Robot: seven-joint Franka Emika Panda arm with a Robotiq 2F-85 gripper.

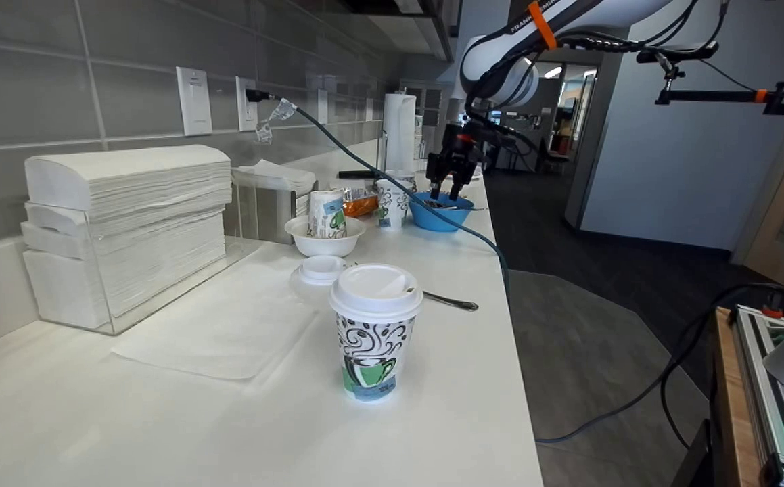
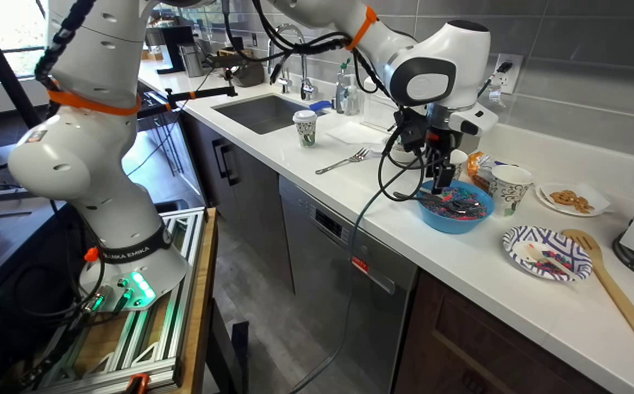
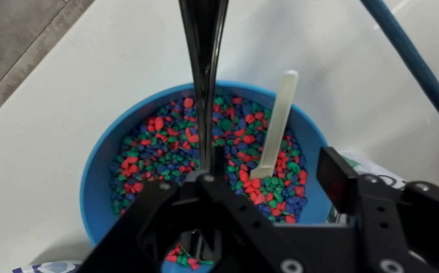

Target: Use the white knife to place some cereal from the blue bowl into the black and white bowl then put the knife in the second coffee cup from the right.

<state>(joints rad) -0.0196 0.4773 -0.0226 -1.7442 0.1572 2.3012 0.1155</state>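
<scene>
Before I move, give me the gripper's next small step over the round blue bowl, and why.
I'd probably narrow the black gripper slightly before lowering it: in the wrist view the slim white plastic utensil shows between its open fingers, but one finger overlaps the shiny metal utensil and the other the round blue bowl at its rim, so descending now might snag either.

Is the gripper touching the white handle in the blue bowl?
Apart. The wrist view shows the gripper open, with cereal visible between the white handle and both jaws.
</scene>
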